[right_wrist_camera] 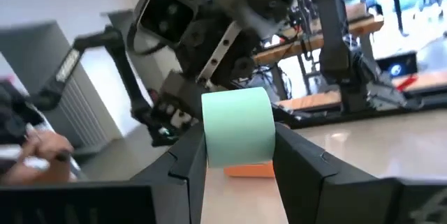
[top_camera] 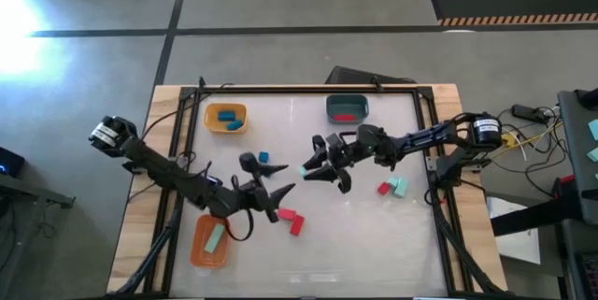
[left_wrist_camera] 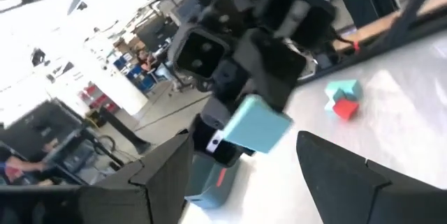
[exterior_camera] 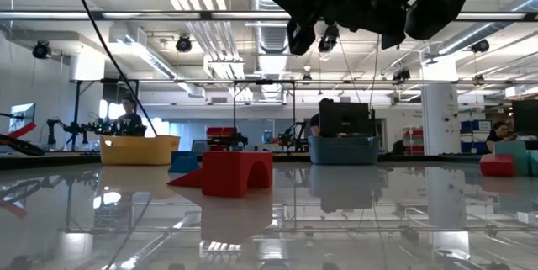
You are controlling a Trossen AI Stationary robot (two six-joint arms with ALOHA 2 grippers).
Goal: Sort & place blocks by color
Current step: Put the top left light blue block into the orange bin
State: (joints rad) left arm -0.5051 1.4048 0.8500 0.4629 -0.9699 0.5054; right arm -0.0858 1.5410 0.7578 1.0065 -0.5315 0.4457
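Note:
My right gripper (top_camera: 311,169) hangs above the table's middle, shut on a pale mint-green block (right_wrist_camera: 237,125). My left gripper (top_camera: 271,176) is open and faces it from the left. The left wrist view shows its dark fingers on either side of that block (left_wrist_camera: 255,125), apart from it. A blue block (top_camera: 263,157) and two red blocks (top_camera: 292,221) lie near the left gripper. One red block (top_camera: 384,188) and two mint blocks (top_camera: 400,186) lie to the right. The yellow tray (top_camera: 211,111) holds blue blocks, the teal-grey tray (top_camera: 347,100) a red one, and the orange tray (top_camera: 200,244) a mint one. My right gripper pinches the mint block by two opposite side faces (right_wrist_camera: 209,137), one finger on each. The fingers (right_wrist_camera: 300,161) reach from the table's right toward its left. The block is lifted clear of the table, and its broad end face sticks out past the fingertips.
Black frame rails (top_camera: 308,88) run around the white work surface. A red arch-shaped block (exterior_camera: 236,172) stands close in the low view. Bare surface lies along the table's near edge (top_camera: 374,253). People sit in the room behind the table.

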